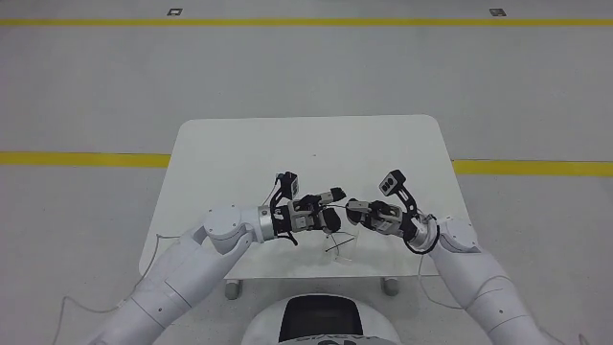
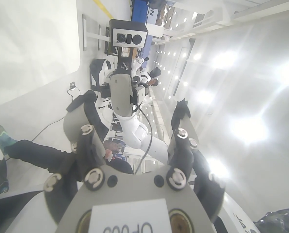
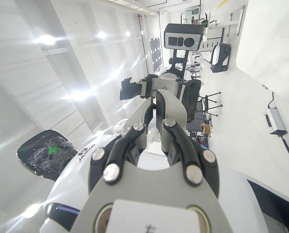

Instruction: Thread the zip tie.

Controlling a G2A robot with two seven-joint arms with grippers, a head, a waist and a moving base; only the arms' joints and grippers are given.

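Above the front of the white table [image 1: 239,153], both grippers meet tip to tip. The zip tie [image 1: 339,241] is a thin dark strand that runs sideways between them. My right gripper [image 1: 352,209] [image 3: 156,95] is shut, its fingers pressed together, and the tie seems to stick out sideways from its tips towards the left gripper. The pinch point itself is hidden. My left gripper [image 1: 331,197] [image 2: 134,105] is open, its black-tipped fingers [image 2: 86,103] spread wide on either side of the right gripper's tip. Nothing is held between them.
The table's far half and both sides are bare white surface. The grippers hover close to the front edge, near the robot. Beyond the table lies grey floor with yellow lines.
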